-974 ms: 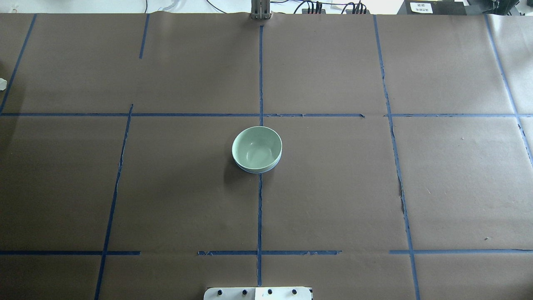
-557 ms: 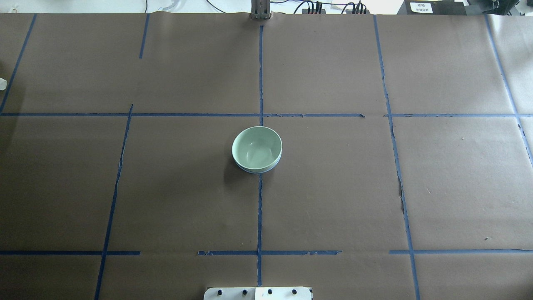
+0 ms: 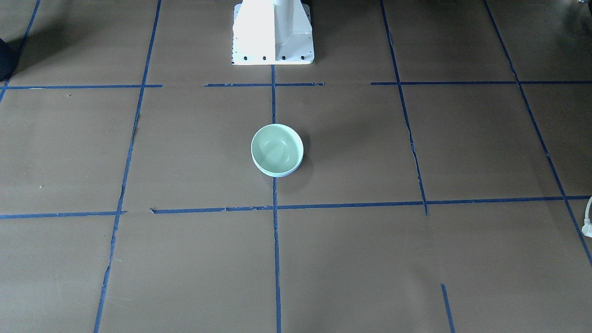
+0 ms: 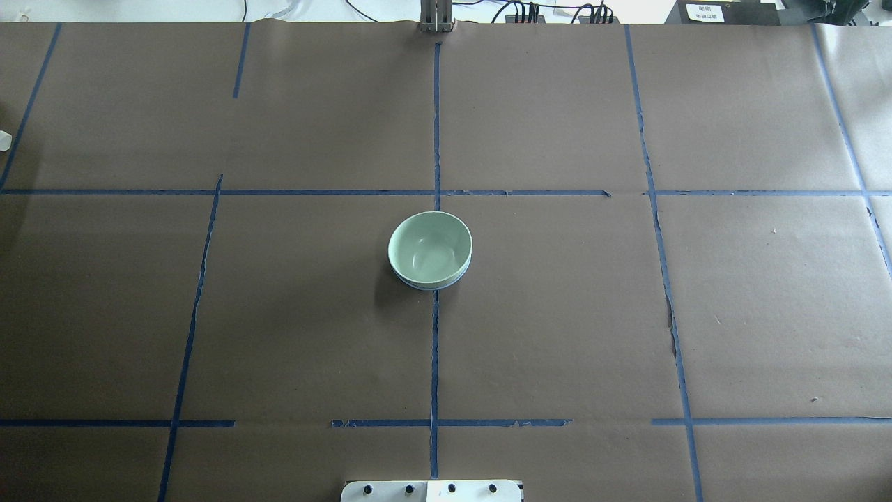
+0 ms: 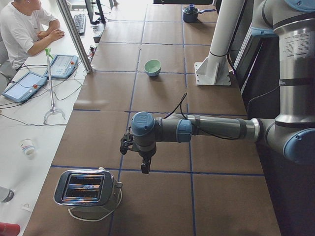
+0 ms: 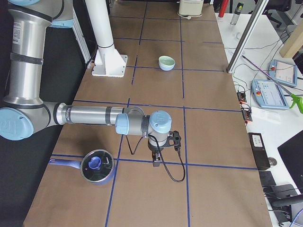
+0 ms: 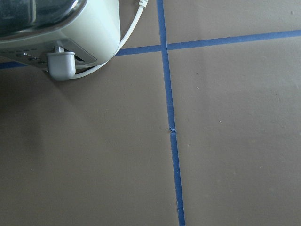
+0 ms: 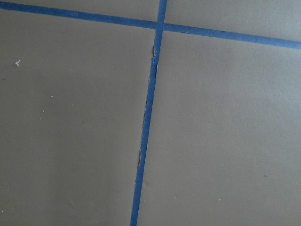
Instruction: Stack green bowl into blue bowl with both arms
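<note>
The green bowl (image 4: 430, 247) sits nested inside the blue bowl (image 4: 426, 284) at the table's centre; only a thin pale rim of the blue bowl shows beneath it. The stack also shows in the front-facing view, with the green bowl (image 3: 276, 149) over the blue rim (image 3: 277, 174). No arm is near the bowls. My left gripper (image 5: 145, 167) hangs over the table's left end near a toaster. My right gripper (image 6: 156, 161) hangs over the right end near a pot. Both show only in side views, and both are open.
A silver toaster (image 5: 86, 189) with a white cord stands at the left end and shows in the left wrist view (image 7: 56, 33). A blue lidded pot (image 6: 97, 166) stands at the right end. The white pedestal (image 3: 273, 32) is on my side of the bowls. A seated operator (image 5: 22, 29) is at a side desk.
</note>
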`<state>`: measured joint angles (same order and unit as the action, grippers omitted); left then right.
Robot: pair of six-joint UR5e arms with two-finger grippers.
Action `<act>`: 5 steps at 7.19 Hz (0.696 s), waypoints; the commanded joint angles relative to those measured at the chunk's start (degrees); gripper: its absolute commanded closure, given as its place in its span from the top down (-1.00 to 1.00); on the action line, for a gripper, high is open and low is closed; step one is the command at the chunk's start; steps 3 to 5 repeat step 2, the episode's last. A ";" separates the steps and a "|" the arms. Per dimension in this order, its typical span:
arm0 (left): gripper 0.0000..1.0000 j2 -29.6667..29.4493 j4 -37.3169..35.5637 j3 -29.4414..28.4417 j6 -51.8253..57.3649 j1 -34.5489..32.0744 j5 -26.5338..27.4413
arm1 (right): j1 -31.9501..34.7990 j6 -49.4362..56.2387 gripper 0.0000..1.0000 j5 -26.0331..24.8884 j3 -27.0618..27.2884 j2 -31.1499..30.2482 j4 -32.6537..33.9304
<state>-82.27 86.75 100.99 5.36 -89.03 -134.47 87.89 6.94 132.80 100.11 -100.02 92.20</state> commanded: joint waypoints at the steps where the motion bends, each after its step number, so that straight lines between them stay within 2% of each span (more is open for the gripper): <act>1: 1.00 0.00 -0.09 0.00 0.00 0.00 0.00 | 0.00 0.00 1.00 0.00 0.00 0.00 0.00; 5: 1.00 0.00 0.00 0.00 0.00 0.00 0.00 | 0.00 0.00 1.00 0.00 0.00 0.00 0.00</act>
